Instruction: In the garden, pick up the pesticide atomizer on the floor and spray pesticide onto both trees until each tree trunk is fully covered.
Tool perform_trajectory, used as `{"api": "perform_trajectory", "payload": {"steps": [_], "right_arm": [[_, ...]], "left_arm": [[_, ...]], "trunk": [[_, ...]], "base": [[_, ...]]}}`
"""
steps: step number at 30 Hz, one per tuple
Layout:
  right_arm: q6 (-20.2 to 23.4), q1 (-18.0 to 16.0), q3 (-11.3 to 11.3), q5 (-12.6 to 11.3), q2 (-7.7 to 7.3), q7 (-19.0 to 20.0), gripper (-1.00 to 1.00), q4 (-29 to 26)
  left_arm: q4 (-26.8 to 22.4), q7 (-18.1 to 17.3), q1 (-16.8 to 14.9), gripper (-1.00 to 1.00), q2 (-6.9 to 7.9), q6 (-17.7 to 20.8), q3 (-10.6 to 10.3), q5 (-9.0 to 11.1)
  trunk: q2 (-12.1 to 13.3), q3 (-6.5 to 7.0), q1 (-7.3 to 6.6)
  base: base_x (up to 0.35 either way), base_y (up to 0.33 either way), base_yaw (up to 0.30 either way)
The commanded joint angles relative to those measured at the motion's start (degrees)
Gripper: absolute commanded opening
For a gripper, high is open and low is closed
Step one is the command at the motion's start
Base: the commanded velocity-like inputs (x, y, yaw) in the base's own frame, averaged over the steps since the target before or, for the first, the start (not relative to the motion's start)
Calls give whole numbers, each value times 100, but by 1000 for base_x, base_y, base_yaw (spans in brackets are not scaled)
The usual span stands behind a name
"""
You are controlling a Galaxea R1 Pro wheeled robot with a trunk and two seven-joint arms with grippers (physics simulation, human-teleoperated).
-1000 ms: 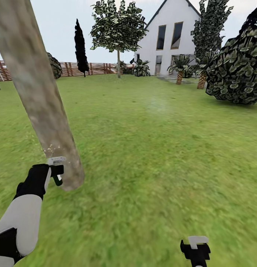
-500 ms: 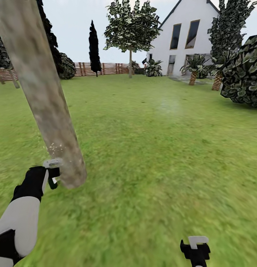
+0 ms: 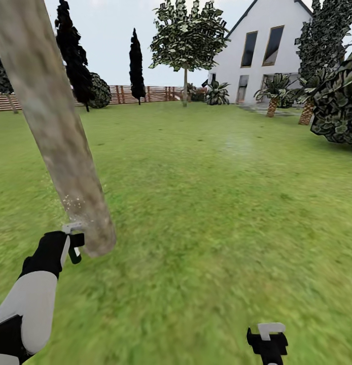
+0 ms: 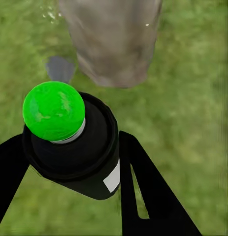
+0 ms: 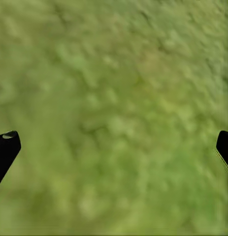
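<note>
A thick mottled tan-grey tree trunk leans across the left of the head view, its base meeting the lawn just beside my left gripper. That gripper is shut on the pesticide atomizer, a black can with a round green cap, and the cap points at the trunk's foot. Pale specks dot the bark above the gripper. A second tree with a slim trunk and leafy crown stands far across the lawn. My right gripper hangs open over bare grass, low at the right in the head view.
A white house stands at the far right behind short palms and a large bush. Dark narrow cypress-like trees and a brown slat fence line the far side. Open lawn stretches ahead.
The whole picture has slid right, so the camera has turned left. My left gripper with the atomizer has dropped slightly lower beside the trunk's base. The right gripper stays as it was.
</note>
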Motion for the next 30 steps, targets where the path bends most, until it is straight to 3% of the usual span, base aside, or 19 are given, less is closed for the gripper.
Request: {"api": "perform_trajectory", "payload": {"steps": [1, 10, 14, 16, 30], "right_arm": [[-15, -4, -44, 61, 3, -11, 100, 3], [-16, -5, -50, 59, -5, 60, 100, 3], [-44, 138, -53, 37, -89, 779, 100, 3], [-327, 193, -46, 42, -132, 960, 100, 10], [-384, 199, -44, 44, -106, 946, 100, 12]], "left_arm": [[-9, -42, -5, -100, -4, 22, 17, -53], [199, -33, -5, -100, 9, 9, 59, -84], [301, -33, 42, -100, 28, -4, 57, -88], [303, -33, 70, -100, 70, -5, 58, -88], [225, -16, 74, -100, 32, 3, 65, -80]], "trunk": [[-2, -5, 0], [-2, -7, 0], [-2, -16, 0], [-2, -22, 0], [-2, -24, 0]], "base": [[195, -224, 0], [224, -208, 172], [226, -206, 275], [178, -225, 233], [22, -269, 27]]}}
